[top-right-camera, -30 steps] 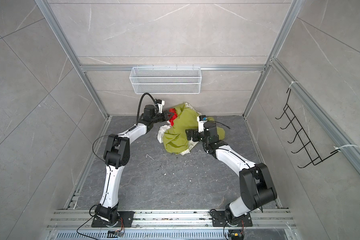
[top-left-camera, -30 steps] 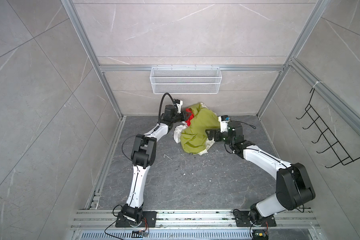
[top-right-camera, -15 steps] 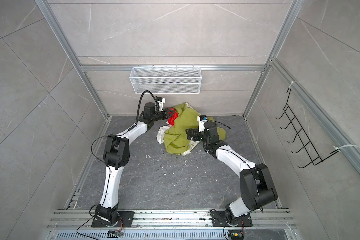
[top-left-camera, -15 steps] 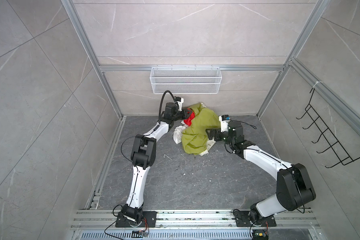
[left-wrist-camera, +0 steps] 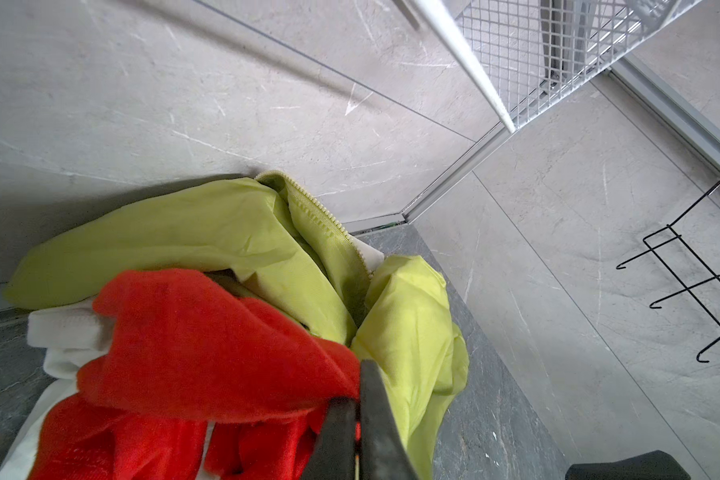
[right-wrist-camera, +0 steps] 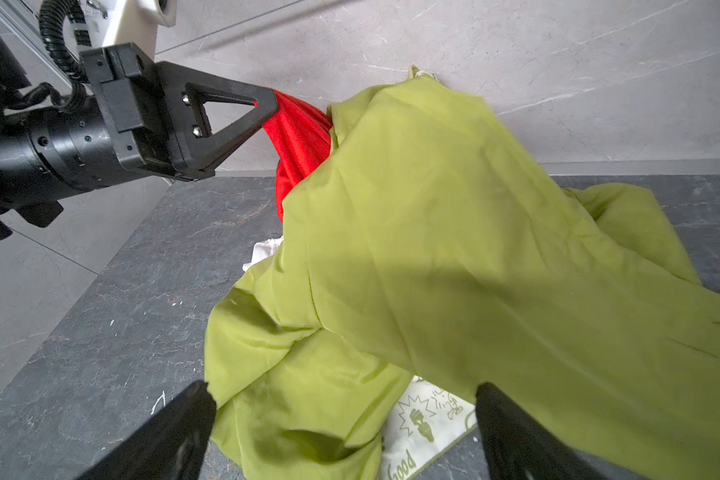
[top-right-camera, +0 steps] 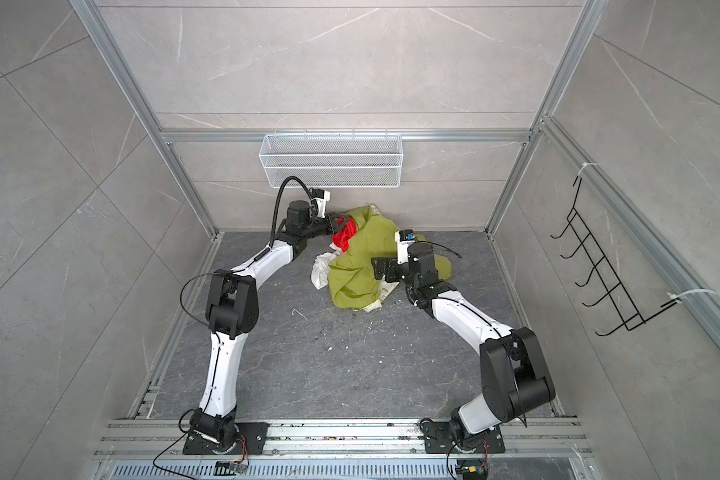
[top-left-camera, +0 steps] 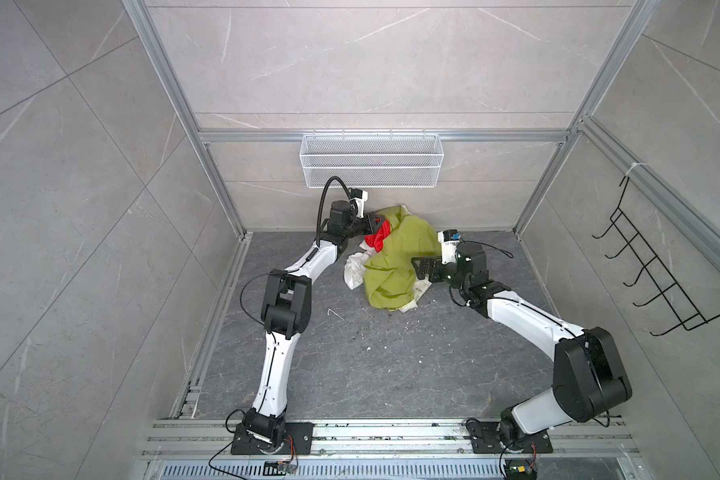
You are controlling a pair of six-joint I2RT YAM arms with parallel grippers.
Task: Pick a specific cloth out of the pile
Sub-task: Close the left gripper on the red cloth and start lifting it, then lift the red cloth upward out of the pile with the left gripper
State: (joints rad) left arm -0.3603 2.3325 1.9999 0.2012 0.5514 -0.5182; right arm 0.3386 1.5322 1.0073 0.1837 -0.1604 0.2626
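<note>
Step in hand, by the look of it: pulling cloth point(top-left-camera: 377, 239) free of pile point(top-left-camera: 391, 270). Pinched at one end by left jaws, pressed together on it, plain in right wrist view point(right-wrist-camera: 302, 133). Location: pile's far-left top, close to far wall. Lower part tucked beside olive cloth point(top-right-camera: 358, 266), draped over white cloth point(top-left-camera: 355, 270). Right jaws spread wide at pile's right side, gripping nothing, olive fabric just ahead.

To do it well:
- Pull left and up, slowly, away from the olive fold.
- Watch for olive dragging along; zipper edge point(left-wrist-camera: 325, 220) a likely snag.
- Maybe pin olive down with right jaws as an anchor.
- Keep the pinch deep; thin fabric, probably slippery.

Count:
- 1 red, 1 olive, 1 white, 1 printed cream point(right-wrist-camera: 425, 419), all on worktop point(top-left-camera: 371, 353).
- 2 arms.
- 1 mesh basket point(top-left-camera: 371, 166) on far wall.
- 1 hook rack point(top-left-camera: 657, 264) on right wall.
</note>
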